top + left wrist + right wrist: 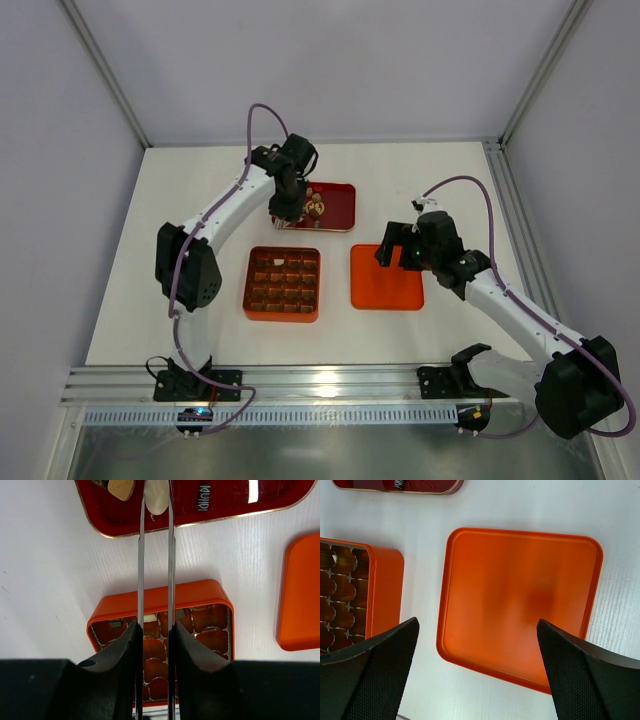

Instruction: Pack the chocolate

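Bright, even overhead light, soft shadows, a glare streak on the glossy red tray (pixel 235 500).

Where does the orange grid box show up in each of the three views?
Top external: grid box at centre, left of the flat orange lid.
Left wrist: grid box at lower centre, below the red tray in the picture.
Right wrist: grid box cut off at the left edge.
Shared landmark: the orange lid lies to its right in all three.

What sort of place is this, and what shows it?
Probably a robotics test cell: left arm and right arm bolted to a metal rail, blank walls enclosing the white table.
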